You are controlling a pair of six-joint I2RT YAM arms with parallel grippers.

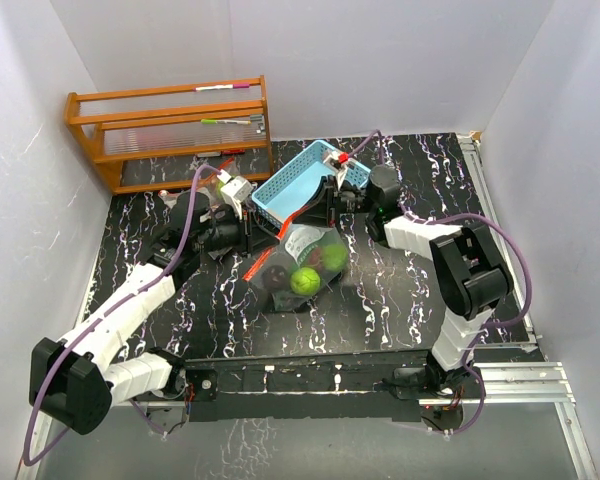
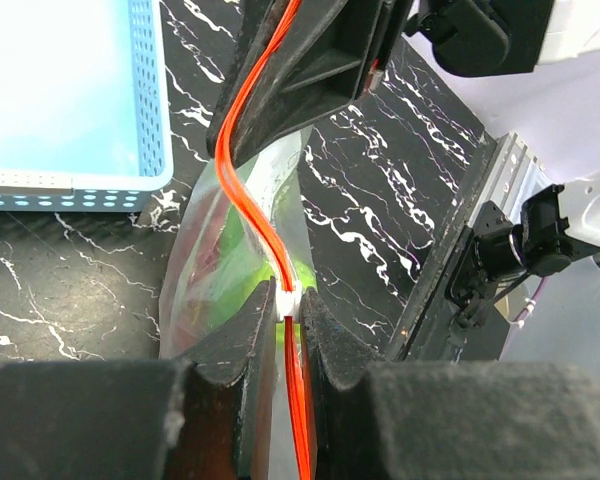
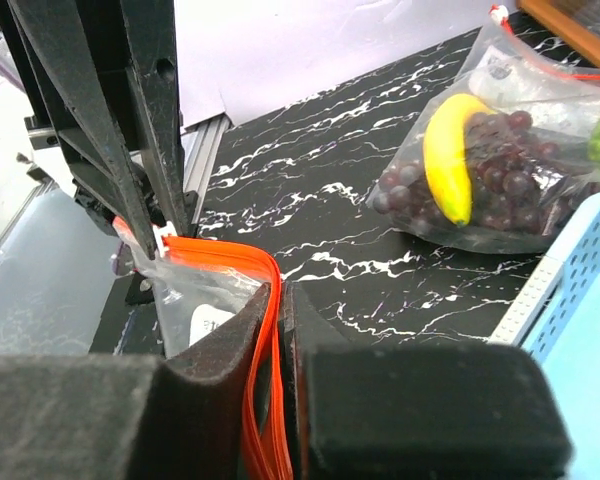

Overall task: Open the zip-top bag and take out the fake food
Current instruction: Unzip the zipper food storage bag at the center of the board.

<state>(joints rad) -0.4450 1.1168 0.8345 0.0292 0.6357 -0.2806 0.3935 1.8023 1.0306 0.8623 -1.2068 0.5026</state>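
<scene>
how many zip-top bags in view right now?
2. The held bag, mid-table, pinched at its red zip by left tool and right tool. The second bag, with banana and grapes, lies beside the blue basket. Others may be hidden.

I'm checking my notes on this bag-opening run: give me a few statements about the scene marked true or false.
1. The left claw and right claw both pinch the zip-top bag by its red strip. True.
2. That bag sits inside the blue basket. False: it is outside, held by both claws.
3. A second bag with a banana and grapes lies on the table. True.
4. The lime-green ball is in the basket. False: it is in the held bag.
</scene>
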